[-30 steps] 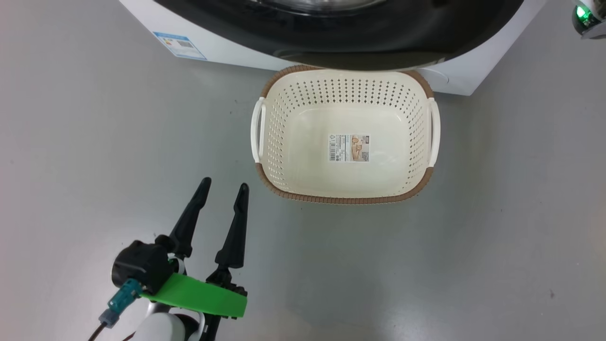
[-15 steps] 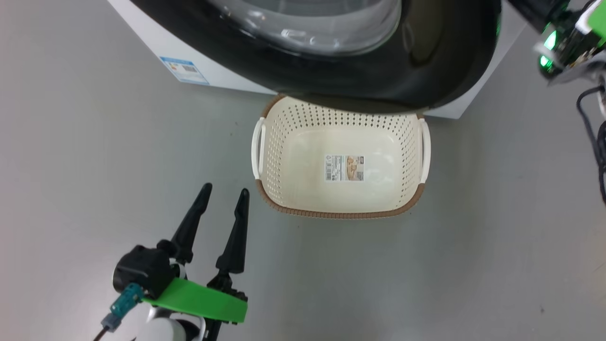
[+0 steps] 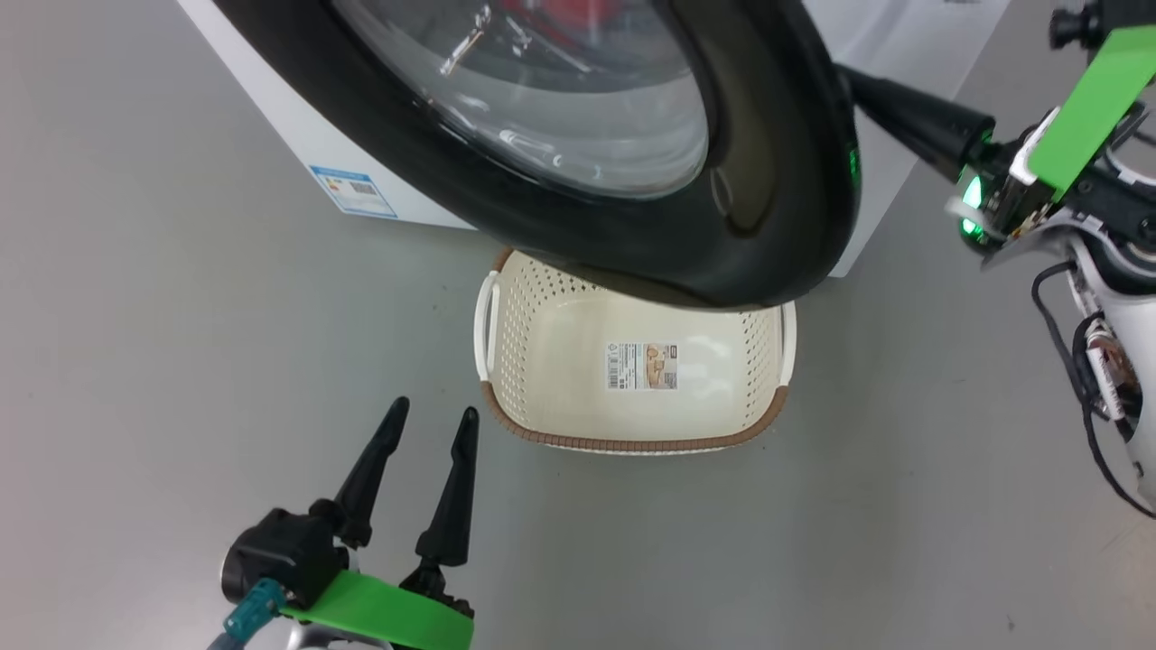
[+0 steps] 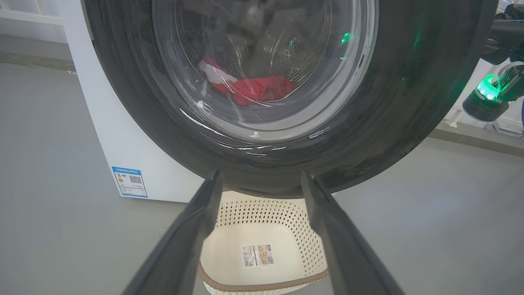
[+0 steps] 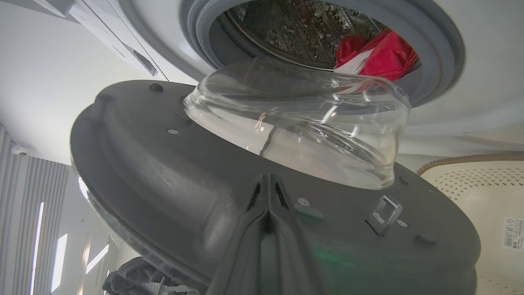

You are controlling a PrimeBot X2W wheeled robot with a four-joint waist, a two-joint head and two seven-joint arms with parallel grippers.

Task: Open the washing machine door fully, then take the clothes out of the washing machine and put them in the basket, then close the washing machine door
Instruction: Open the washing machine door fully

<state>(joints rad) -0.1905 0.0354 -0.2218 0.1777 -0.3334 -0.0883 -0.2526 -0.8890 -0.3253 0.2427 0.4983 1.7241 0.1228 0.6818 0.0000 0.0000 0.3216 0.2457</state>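
Observation:
The washing machine door (image 3: 768, 181) stands partly open, its black rim hanging over the far half of the basket (image 3: 632, 442). My right gripper (image 5: 268, 180) is shut, its tips against the door's grey inner face just below the glass bowl. In the head view the right gripper (image 3: 867, 90) reaches in behind the door's right edge. The red and white clothes (image 5: 385, 53) lie in the drum of the washing machine (image 5: 470, 82), and they also show through the door glass as clothes (image 4: 258, 88). My left gripper (image 3: 433, 411) is open and holds nothing, high above the floor left of the basket.
The basket has nothing in it but a paper label (image 3: 641, 366). Grey floor (image 3: 181, 361) surrounds it, with room on the left and in front. A blue label (image 3: 352, 191) marks the machine's lower left corner. My right arm's cables (image 3: 1084, 397) hang at the right edge.
The head camera has tilted up. The door has swung further out over the basket. My right gripper has come into view at the door's right edge. The left gripper has stayed open in place.

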